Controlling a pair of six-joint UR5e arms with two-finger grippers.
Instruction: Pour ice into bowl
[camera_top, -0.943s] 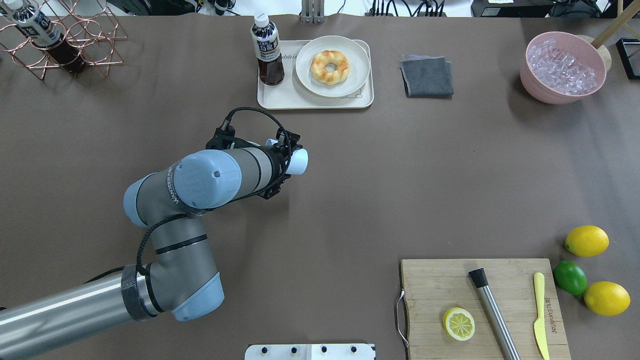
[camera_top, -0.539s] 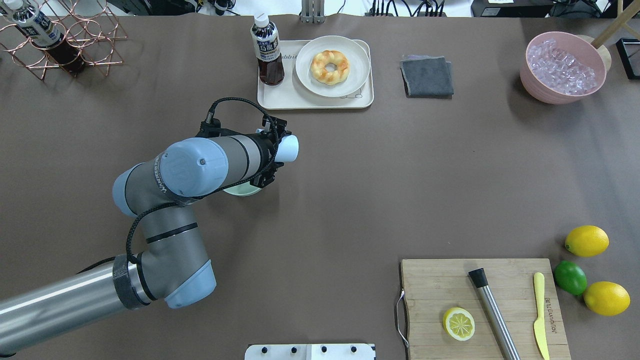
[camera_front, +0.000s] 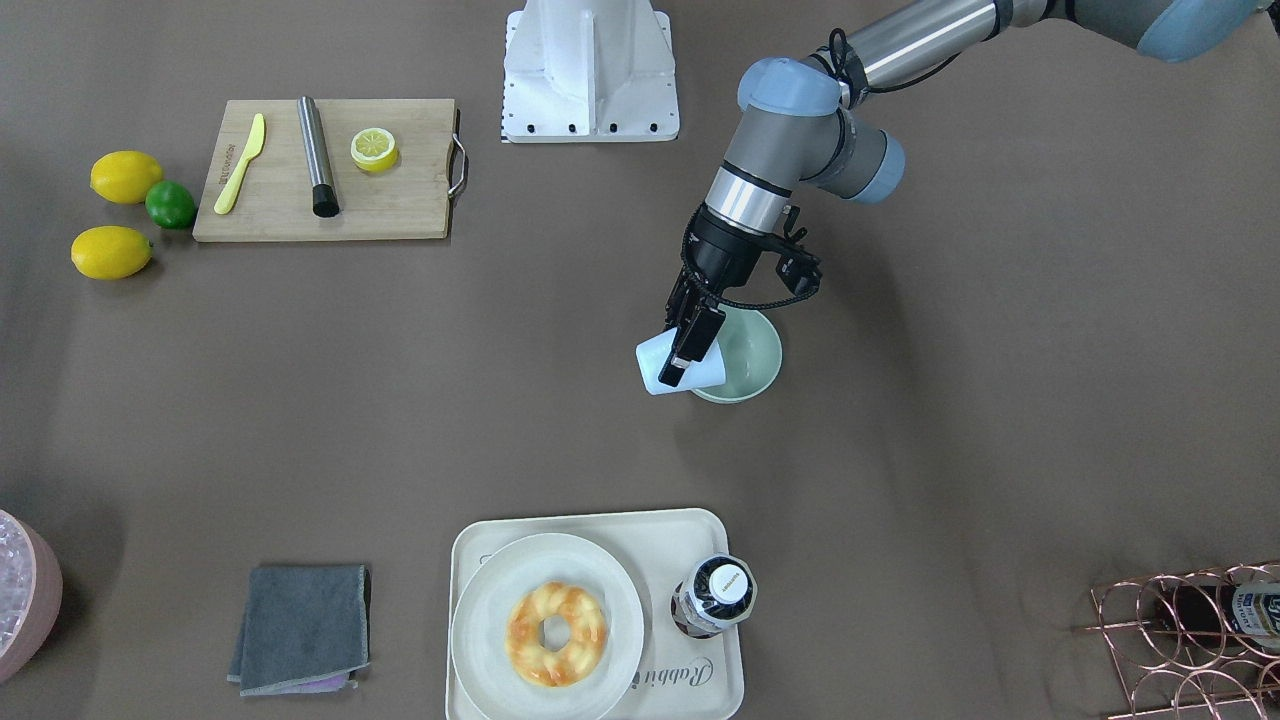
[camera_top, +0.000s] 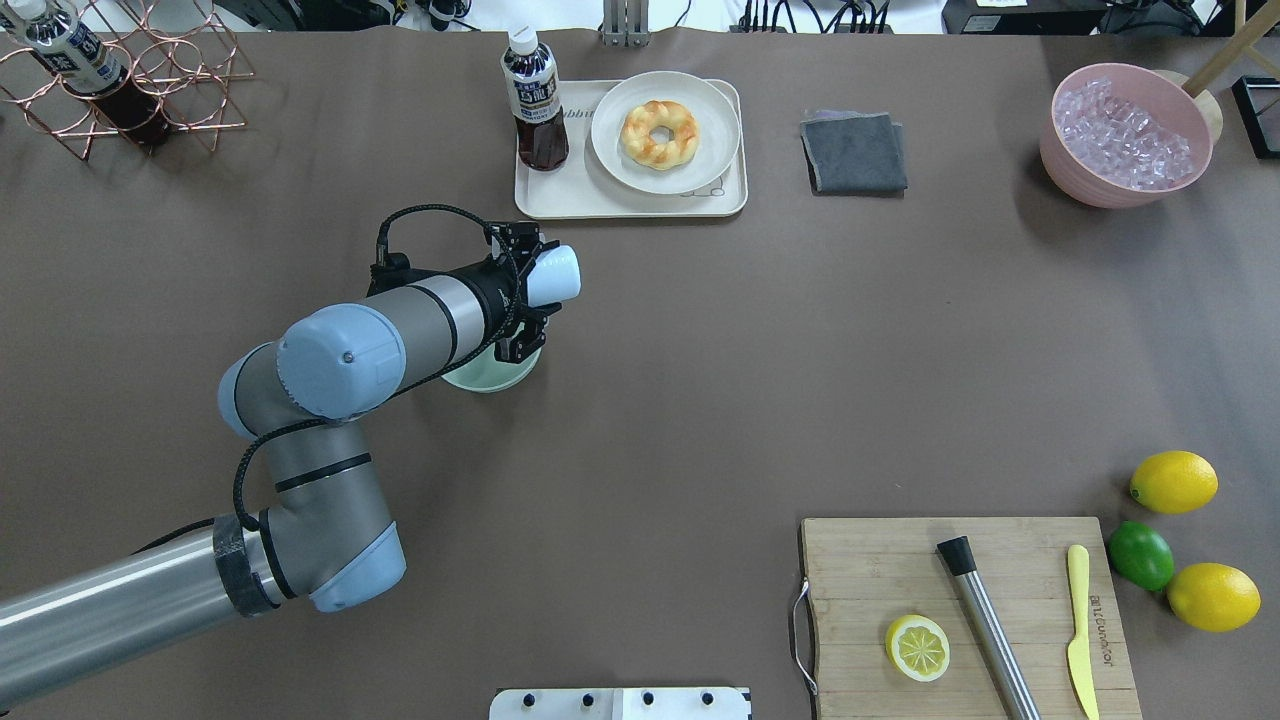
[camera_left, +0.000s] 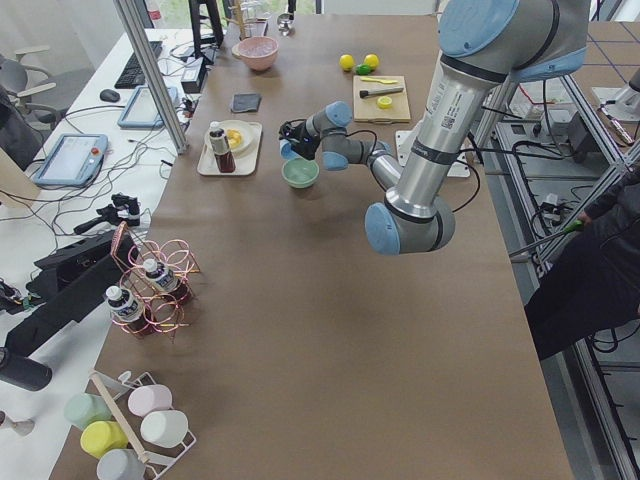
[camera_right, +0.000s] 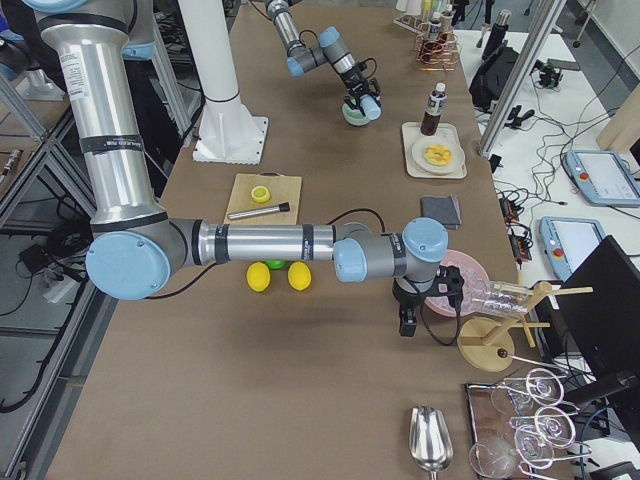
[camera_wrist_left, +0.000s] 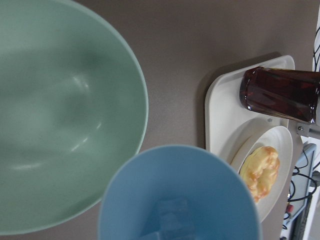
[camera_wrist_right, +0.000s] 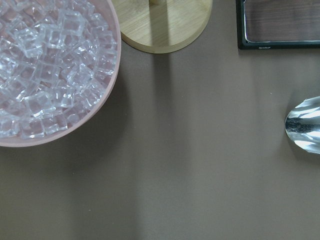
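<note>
Left gripper (camera_front: 690, 348) clamped on light blue cup (camera_front: 655, 373), cup tilted, at far edge of bowl (camera_front: 753, 362). Ice (camera_wrist_left: 172, 220) seen in cup; bowl inside looks empty. Risk: cup mouth sits close to rim, so quick tip may send cubes over rim onto table (camera_front: 400, 400). Left arm (camera_top: 330, 365) stretched forward, wrist rolled sideways, gripper low above bowl. Right gripper (camera_right: 407, 322) beside pink tub (camera_top: 1075, 185); open or closed, cannot tell.

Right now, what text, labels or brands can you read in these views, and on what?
"Rabbi…" in script on the tray; its end is unclear.
Label on the bottle: characters too small to read.
Print on the cutting board beside the knife: blurred.
Label on the rack bottle: unreadable.
</note>
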